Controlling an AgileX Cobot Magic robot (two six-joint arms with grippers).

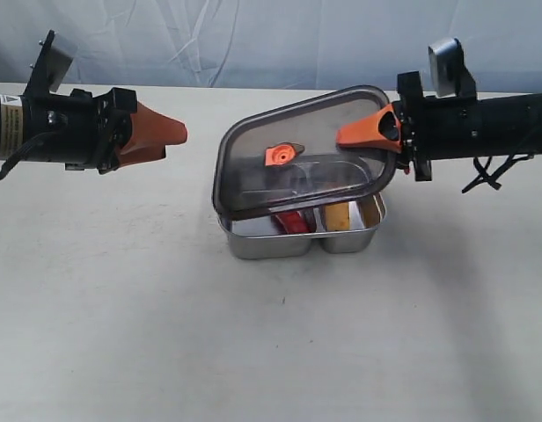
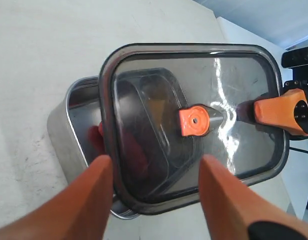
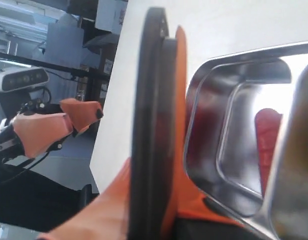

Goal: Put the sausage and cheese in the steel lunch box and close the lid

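The steel lunch box stands mid-table with the red sausage in its larger compartment and the yellow cheese in the smaller one. The dark translucent lid, with its orange valve tab, hangs tilted over the box. My right gripper is shut on the lid's right edge. The right wrist view shows the lid edge-on between the fingers, beside the box and the sausage. My left gripper stands open, left of the lid, touching nothing. In the left wrist view the lid lies beyond its fingertips.
The pale table spreads around the box. A light backdrop rises behind the table's far edge. Both black arms reach in from the sides at about lid height.
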